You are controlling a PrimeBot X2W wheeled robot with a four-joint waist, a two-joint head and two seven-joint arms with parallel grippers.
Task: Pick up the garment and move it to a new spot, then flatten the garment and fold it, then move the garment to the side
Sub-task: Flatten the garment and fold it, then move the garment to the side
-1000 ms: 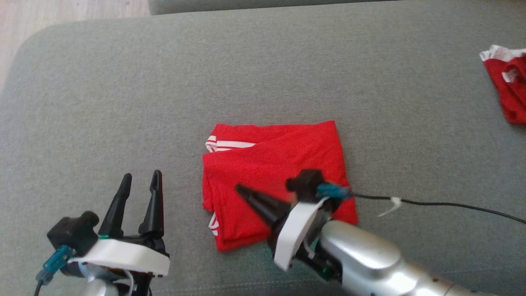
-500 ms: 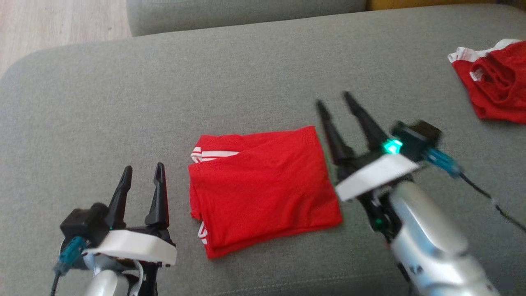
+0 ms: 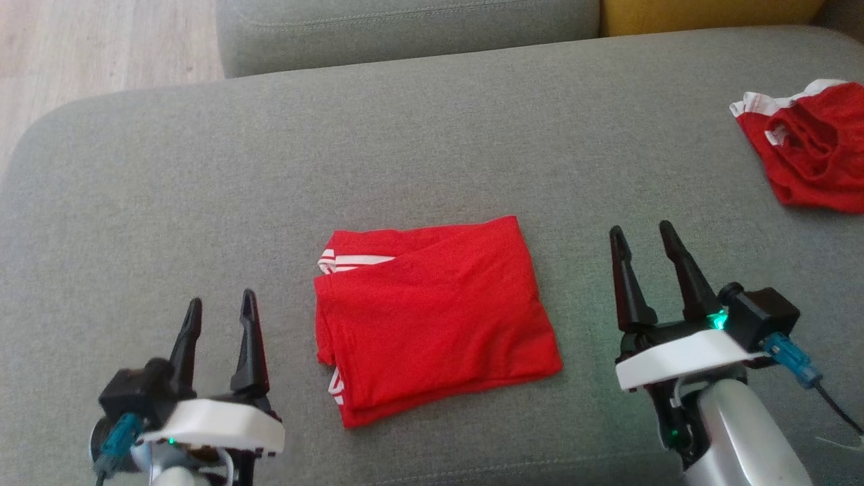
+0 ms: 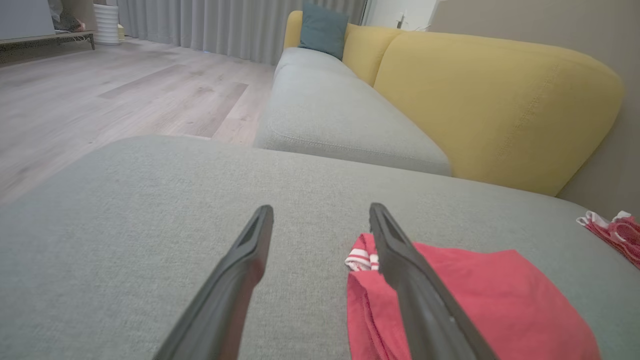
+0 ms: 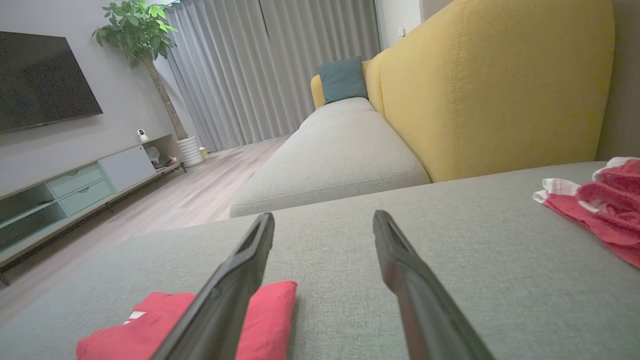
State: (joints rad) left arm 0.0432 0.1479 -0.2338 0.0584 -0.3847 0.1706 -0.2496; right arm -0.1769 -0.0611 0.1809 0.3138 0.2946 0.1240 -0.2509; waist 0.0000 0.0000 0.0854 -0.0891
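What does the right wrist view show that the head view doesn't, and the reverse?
Right wrist view adds the room beyond: a dark flat television on the wall, a leafy potted plant, grey floor-length curtains and a teal square cushion.

Head view adds the left gripper, open, left of the folded red garment with white stripes, and that garment's whole rectangular outline.

Both share that folded garment, the crumpled red-and-white garment at far right, the grey fabric sofa seat, and the right gripper, open and empty.
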